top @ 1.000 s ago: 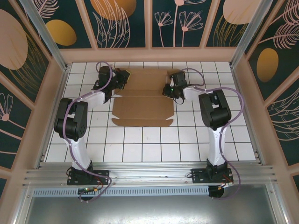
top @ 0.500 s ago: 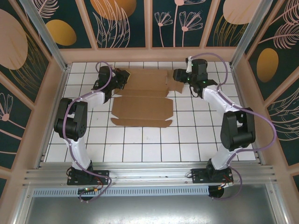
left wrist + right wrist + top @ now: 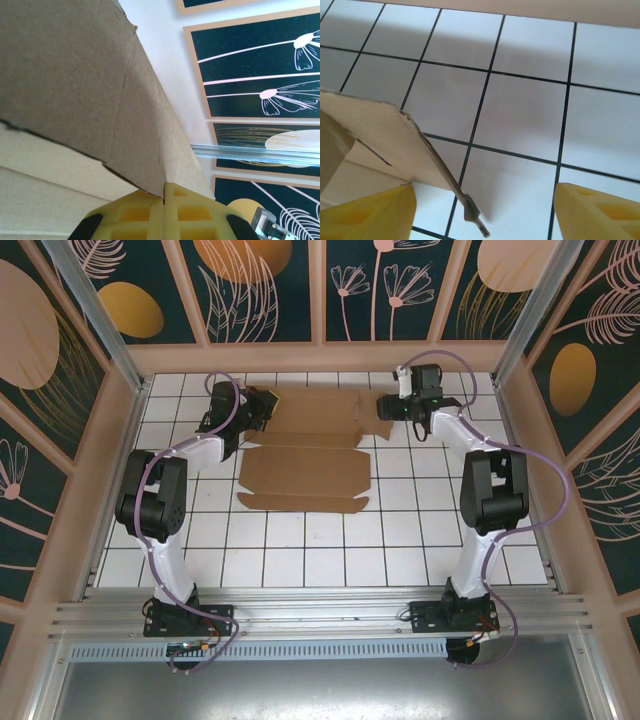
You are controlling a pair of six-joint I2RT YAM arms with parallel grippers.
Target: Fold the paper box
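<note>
While the one partly folded plain brown paper box [image 3: 305, 468] lies toward the far side of the white tiled table [image 3: 300, 550], the left gripper [image 3: 256, 406] pinches its far-left flap between closed yellow pads [image 3: 135, 212], and the right gripper [image 3: 384, 407] has its jaws apart around the ragged far-right corner.

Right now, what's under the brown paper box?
The white tiled table shows all around the paper box, so it lies on that. Whatever else might sit beneath the cardboard is covered and cannot be seen.
</note>
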